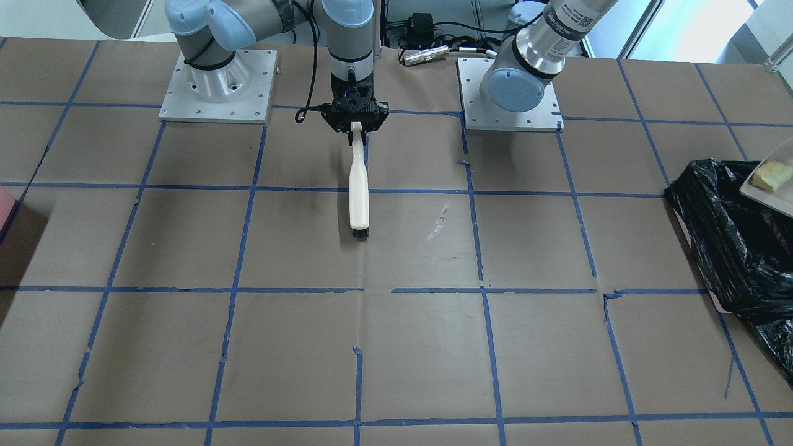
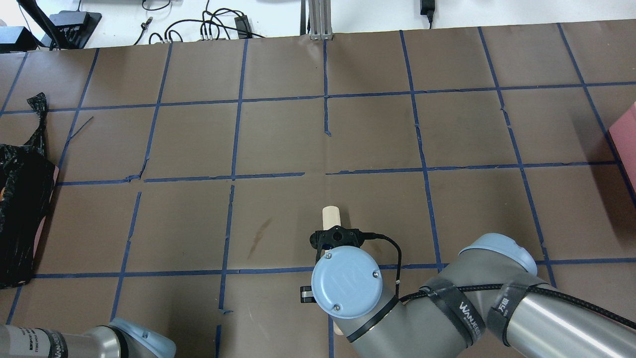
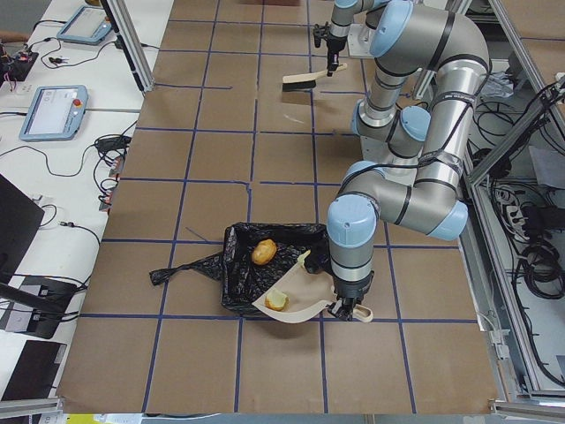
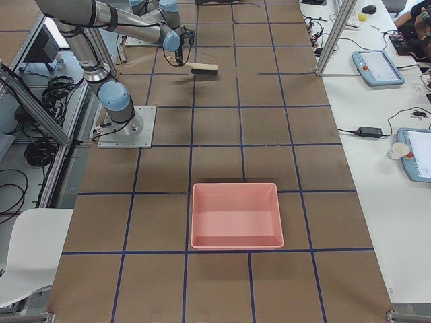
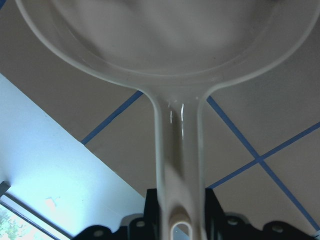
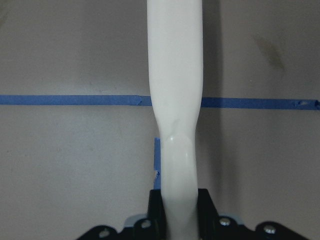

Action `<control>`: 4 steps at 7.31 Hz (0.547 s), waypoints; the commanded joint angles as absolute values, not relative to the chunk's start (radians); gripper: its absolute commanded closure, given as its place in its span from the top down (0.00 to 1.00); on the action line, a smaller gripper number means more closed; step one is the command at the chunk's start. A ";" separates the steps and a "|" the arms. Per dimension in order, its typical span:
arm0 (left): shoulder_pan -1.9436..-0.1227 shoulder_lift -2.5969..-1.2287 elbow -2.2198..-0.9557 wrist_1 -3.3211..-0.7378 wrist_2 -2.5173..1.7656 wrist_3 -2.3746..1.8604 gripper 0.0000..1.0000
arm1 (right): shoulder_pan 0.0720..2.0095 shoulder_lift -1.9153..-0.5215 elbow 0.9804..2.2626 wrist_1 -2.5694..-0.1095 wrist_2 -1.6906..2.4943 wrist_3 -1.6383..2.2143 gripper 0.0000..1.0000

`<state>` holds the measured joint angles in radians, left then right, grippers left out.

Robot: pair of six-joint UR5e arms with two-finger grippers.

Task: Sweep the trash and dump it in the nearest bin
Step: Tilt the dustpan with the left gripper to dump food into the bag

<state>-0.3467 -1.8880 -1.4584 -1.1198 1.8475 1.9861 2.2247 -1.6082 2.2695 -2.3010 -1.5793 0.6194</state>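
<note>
A golden-brown bread roll [image 3: 263, 252] lies inside the bin [image 3: 231, 269], on its crinkled black liner. Over the bin's rim on the robot's side, we see a pale dustpan [image 3: 305, 293] tilted toward the liner. One bitten chunk [image 3: 276, 300] rests on the dustpan. A second pale chunk [image 3: 305, 259] sits at the pan's edge on the bin side; we cannot tell whether it touches the pan or the liner.

Just outside the bin, the left gripper [image 5: 178, 222] is clamped on the dustpan's handle, its fingers pressed against both sides.

Well apart from the bin, near the middle of the brown table [image 1: 186, 248] with its grid of blue tape, the right gripper [image 1: 356, 124] is closed around the thin end of a white brush [image 1: 358, 186]. The brush points away from the robot's base, with dark bristles under its broad end. We cannot tell whether the bristles touch the table.

Farthest from the bin, toward the table's opposite end, stands a shallow pink tray [image 4: 236, 215].
</note>
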 commanded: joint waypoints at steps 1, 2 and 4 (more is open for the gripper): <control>-0.368 -1.853 -1.466 -1.065 1.876 2.067 0.06 | 2.226 -1.609 2.269 -2.301 -1.578 0.620 0.19; -0.376 -1.858 -1.456 -1.036 1.897 2.085 0.06 | 2.226 -1.609 2.269 -2.302 -1.578 0.618 0.19; -0.383 -1.868 -1.471 -0.963 1.901 2.114 0.06 | 2.227 -1.608 2.269 -2.304 -1.577 0.618 0.19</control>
<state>-0.3774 -1.8688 -1.4672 -0.9927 1.8955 2.0911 2.2263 -1.6082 2.2688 -2.3033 -1.5775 0.6184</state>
